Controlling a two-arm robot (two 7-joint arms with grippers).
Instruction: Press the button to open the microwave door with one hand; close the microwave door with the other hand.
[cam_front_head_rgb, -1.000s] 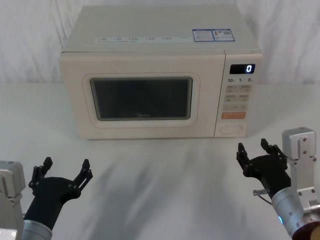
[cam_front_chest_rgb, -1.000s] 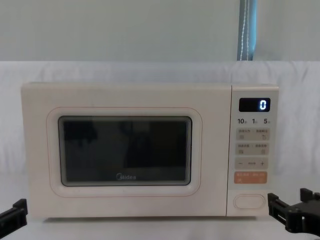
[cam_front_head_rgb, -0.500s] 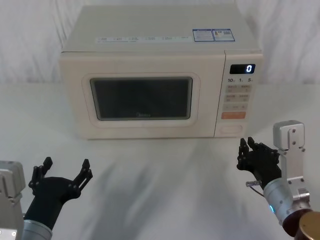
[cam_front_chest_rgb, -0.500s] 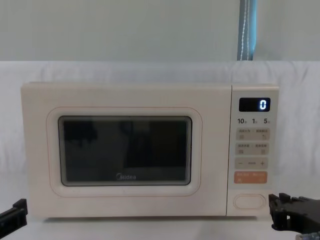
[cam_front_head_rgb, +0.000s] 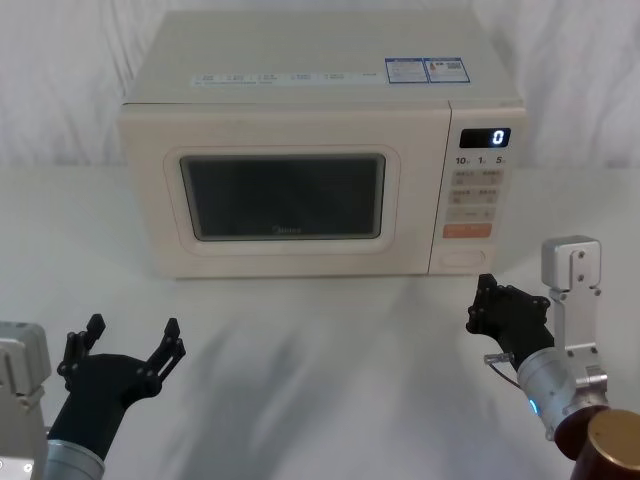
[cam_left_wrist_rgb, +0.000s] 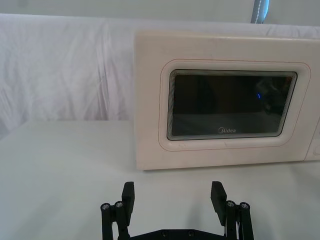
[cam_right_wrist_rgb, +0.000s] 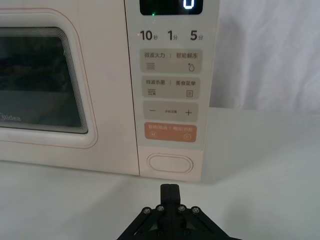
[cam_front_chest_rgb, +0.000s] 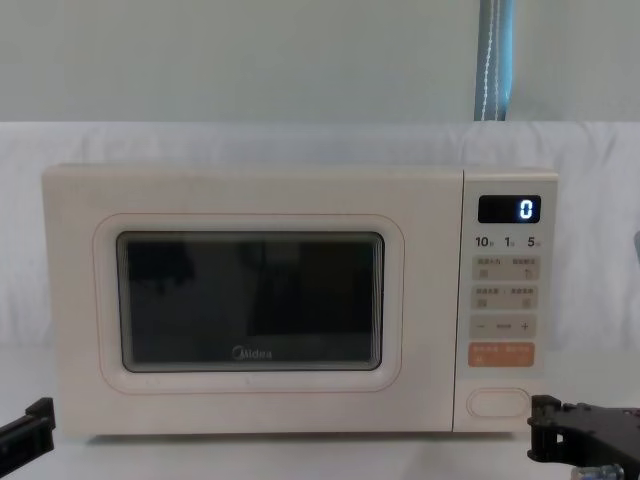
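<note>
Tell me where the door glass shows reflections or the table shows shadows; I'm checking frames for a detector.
Left wrist view: the door window reflects a small blue dot and dim shapes. Chest view: the window shows faint dark reflections. Head view: soft grey shadow streaks cross the table before the microwave. Right wrist view: even light, no glare on the button.

Left gripper (cam_front_head_rgb: 125, 343): black two-finger claw on a black tapering palm, joined to a silver cylindrical wrist and a light grey arm link at 7 o'clock in the head view. Its fingers (cam_left_wrist_rgb: 128, 197) are flat black bars; each knuckle carries paired round screw heads.

Right gripper (cam_front_head_rgb: 481, 304): black claw with a silver cylindrical wrist bearing a small blue-green light, a thin looped cable, a brown cuff at 5 o'clock, and a light grey boxy bracket with screw holes. Its fingertips (cam_right_wrist_rgb: 169, 190) meet above a row of round screws.
</note>
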